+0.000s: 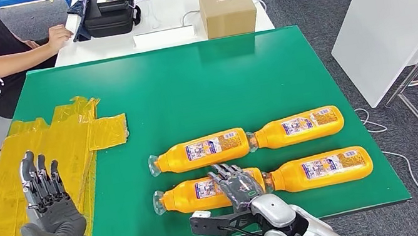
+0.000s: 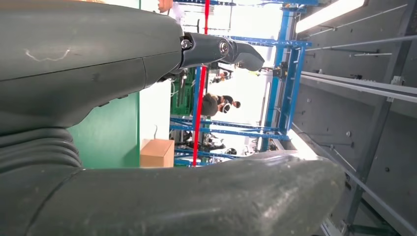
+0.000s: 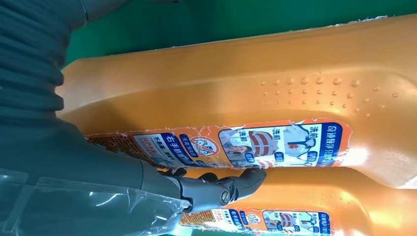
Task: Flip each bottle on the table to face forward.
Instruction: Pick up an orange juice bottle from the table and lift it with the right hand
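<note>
Four orange bottles lie in two rows on the green desk [image 1: 188, 83]. The right hand [image 1: 237, 186] rests on the near-left bottle [image 1: 196, 195], fingers [image 3: 241, 182] draped over it — whether they clamp it I cannot tell. A loose hold could roll it into its neighbours. The left hand [image 1: 49, 206] hangs open, fingers apart. The right wrist view reveals the label.

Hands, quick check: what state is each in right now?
Left hand: open, raised upright, holding nothing.
Right hand: laid on the near-left orange bottle; grip cannot be told.
</note>
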